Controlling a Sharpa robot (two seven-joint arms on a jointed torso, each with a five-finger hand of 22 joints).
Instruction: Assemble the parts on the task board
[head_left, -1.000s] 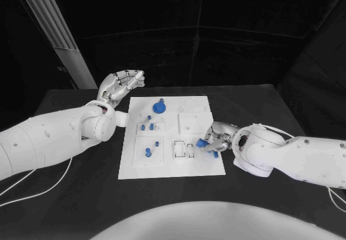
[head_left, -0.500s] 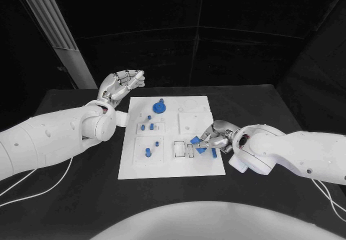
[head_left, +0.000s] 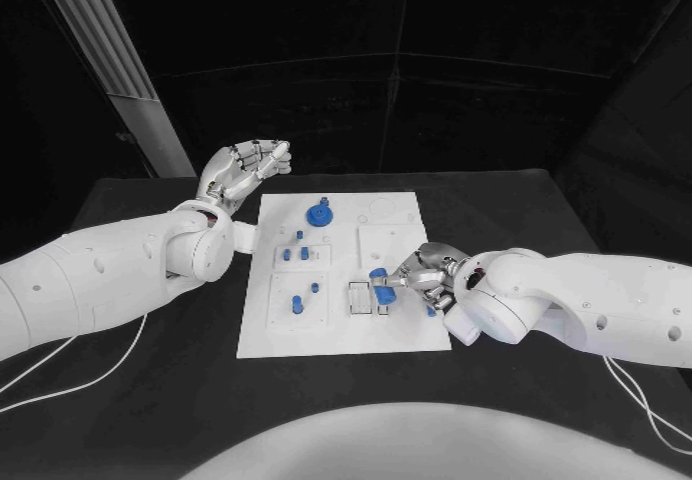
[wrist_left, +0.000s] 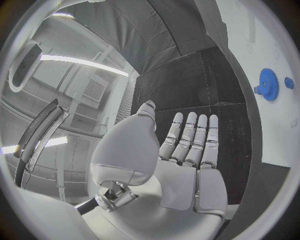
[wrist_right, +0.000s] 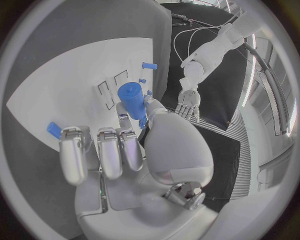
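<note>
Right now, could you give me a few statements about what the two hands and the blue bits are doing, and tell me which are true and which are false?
1. The right hand holds a blue cylinder in its fingers. True.
2. The left hand holds a blue part. False: it holds nothing and is raised beyond the board's far left corner.
3. A blue gear sits on the far part of the board. True.
4. The board is black. False: it is white, on a black table.
5. The right hand is above the board's near right part. True.
</note>
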